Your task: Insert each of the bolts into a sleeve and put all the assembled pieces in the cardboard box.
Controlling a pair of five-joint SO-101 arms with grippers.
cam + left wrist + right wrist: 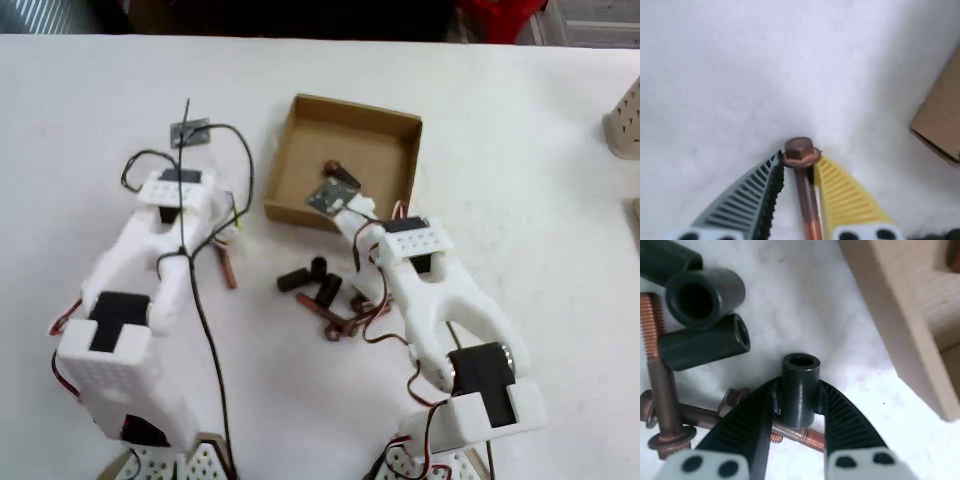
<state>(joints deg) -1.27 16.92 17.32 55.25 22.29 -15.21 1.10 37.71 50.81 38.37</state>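
The left gripper (799, 161) has one grey finger (747, 200) and one yellow finger (842, 195), both patterned with fine ridges; the bolt (807, 210) clamped between them is coppery brown. The right gripper (799, 389) has black ridged fingers (747, 425) around a matt black sleeve (800, 370). Beyond its fingertips the loose sleeves (705, 292) are black too, the loose bolts (662, 385) copper. Beside it the cardboard box (895, 310) is plain tan. The table (765, 65) is white.
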